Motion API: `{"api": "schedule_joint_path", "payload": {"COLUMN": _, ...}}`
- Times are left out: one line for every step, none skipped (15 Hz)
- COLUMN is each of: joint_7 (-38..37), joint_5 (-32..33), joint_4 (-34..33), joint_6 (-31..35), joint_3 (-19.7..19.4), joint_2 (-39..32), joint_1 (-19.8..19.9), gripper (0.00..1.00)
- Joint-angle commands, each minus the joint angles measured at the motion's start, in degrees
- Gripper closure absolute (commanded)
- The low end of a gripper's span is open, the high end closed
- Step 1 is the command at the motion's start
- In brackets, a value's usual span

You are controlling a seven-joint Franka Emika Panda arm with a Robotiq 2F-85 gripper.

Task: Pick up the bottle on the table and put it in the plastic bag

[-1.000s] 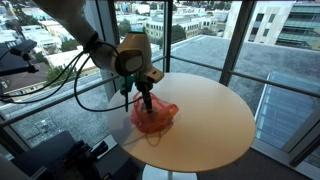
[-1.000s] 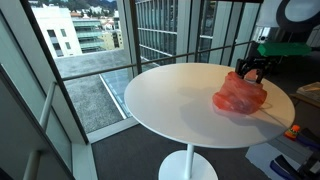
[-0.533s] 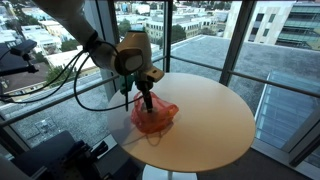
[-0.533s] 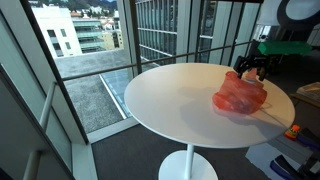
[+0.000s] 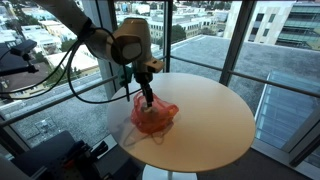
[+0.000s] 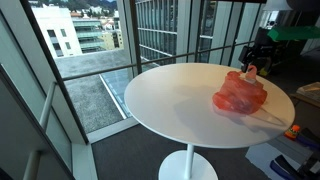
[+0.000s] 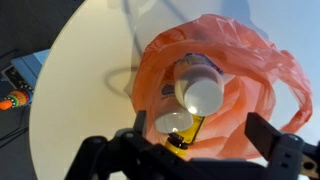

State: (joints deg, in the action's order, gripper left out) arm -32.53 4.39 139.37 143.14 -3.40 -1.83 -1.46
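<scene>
- The white-capped bottle (image 7: 200, 85) lies inside the orange-red plastic bag (image 7: 262, 75), cap turned towards the wrist camera.
- A second white cap (image 7: 172, 122), on a pale container, shows just beside it, also inside the bag. Which of the two is the task's own item cannot be told.
- The gripper (image 7: 188, 148) hangs directly over the bag's mouth, fingers spread wide and holding nothing.
- In both exterior views the gripper (image 5: 149, 98) (image 6: 252, 68) stands at the top edge of the bag (image 5: 158, 118) (image 6: 238, 97).
- Judgement: the placing looks complete, since no bottle lies on the bare tabletop. All that appears left is to lift clear without snagging the thin film.
- The bag sits slumped, mouth upward, near the edge of the round table (image 5: 215, 120) (image 6: 170, 100) on the arm's side.
- The table is pale-topped and stands on a white pedestal (image 6: 183, 165).
- Floor-to-ceiling windows (image 5: 250, 40) (image 6: 90, 40) surround it, with city buildings beyond.
</scene>
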Motion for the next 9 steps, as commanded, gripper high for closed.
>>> {"api": "schedule_joint_path", "payload": {"joint_7": 7.1, "joint_5": -0.1, "joint_4": 0.8, "joint_6": -6.4, "joint_3": 0.5, "joint_2": 5.5, "joint_1": 1.3, "gripper": 0.0}}
{"api": "schedule_joint_path", "payload": {"joint_7": 8.9, "joint_5": 0.1, "joint_4": 0.8, "joint_6": -8.1, "joint_3": 0.5, "joint_2": 6.8, "joint_1": 1.5, "gripper": 0.0}}
{"api": "schedule_joint_path", "payload": {"joint_7": 10.9, "joint_5": 0.0, "joint_4": 0.9, "joint_6": -9.8, "joint_3": 0.6, "joint_2": 7.9, "joint_1": 1.6, "gripper": 0.0}}
{"api": "schedule_joint_path", "payload": {"joint_7": 12.7, "joint_5": 0.0, "joint_4": 0.8, "joint_6": -11.5, "joint_3": 0.6, "joint_2": 9.1, "joint_1": 1.8, "gripper": 0.0}}
{"api": "schedule_joint_path", "payload": {"joint_7": 14.1, "joint_5": 0.2, "joint_4": 0.8, "joint_6": -13.2, "joint_3": 0.7, "joint_2": 10.3, "joint_1": 2.0, "gripper": 0.0}}
{"api": "schedule_joint_path", "payload": {"joint_7": 15.1, "joint_5": 0.6, "joint_4": 0.8, "joint_6": -14.5, "joint_3": 0.8, "joint_2": 11.4, "joint_1": 2.2, "gripper": 0.0}}
{"api": "schedule_joint_path", "payload": {"joint_7": 15.6, "joint_5": 1.0, "joint_4": 0.8, "joint_6": -15.9, "joint_3": 0.9, "joint_2": 12.5, "joint_1": 2.4, "gripper": 0.0}}
{"api": "schedule_joint_path", "payload": {"joint_7": 16.0, "joint_5": 1.2, "joint_4": 0.8, "joint_6": -16.9, "joint_3": 1.1, "joint_2": 13.5, "joint_1": 2.6, "gripper": 0.0}}
{"api": "schedule_joint_path", "payload": {"joint_7": 16.1, "joint_5": 1.2, "joint_4": 0.8, "joint_6": -17.8, "joint_3": 1.2, "joint_2": 14.4, "joint_1": 2.8, "gripper": 0.0}}
